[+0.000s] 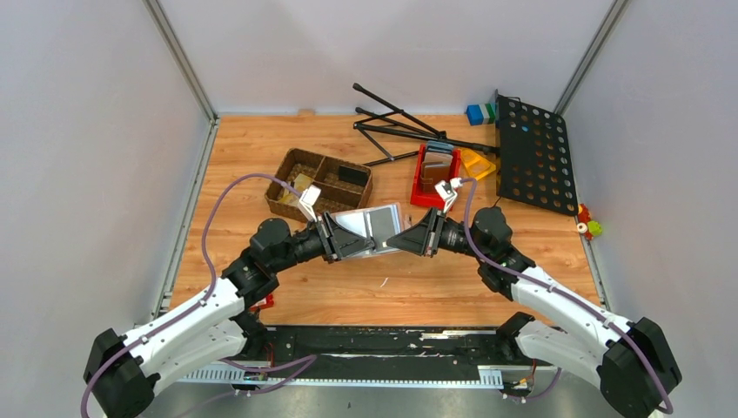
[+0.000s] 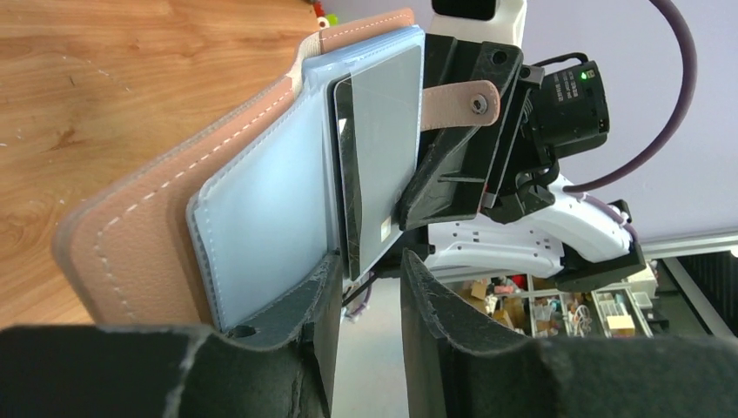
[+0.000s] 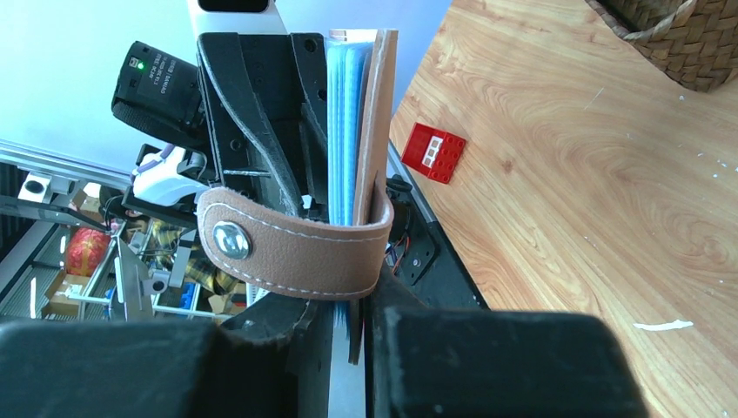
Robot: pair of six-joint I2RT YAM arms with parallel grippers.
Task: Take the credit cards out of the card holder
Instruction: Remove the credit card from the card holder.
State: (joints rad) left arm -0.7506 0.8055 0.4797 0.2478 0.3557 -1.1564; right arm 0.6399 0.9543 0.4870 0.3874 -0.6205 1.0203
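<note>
i have the card holder [image 1: 370, 228] open in the air above the bench [image 1: 252, 165]. my right end effector [image 3: 352, 313] is clamped on its strap edge. my left end effector [image 2: 370, 270] stands narrowly apart around the ends of the silver card [image 2: 383, 148] and black card [image 2: 342, 174], both in their slot.

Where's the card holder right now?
Top view, mid-table: the card holder hangs between the two arms, pinched by the right gripper, the left gripper at its opposite edge, in front of the wicker basket.
</note>
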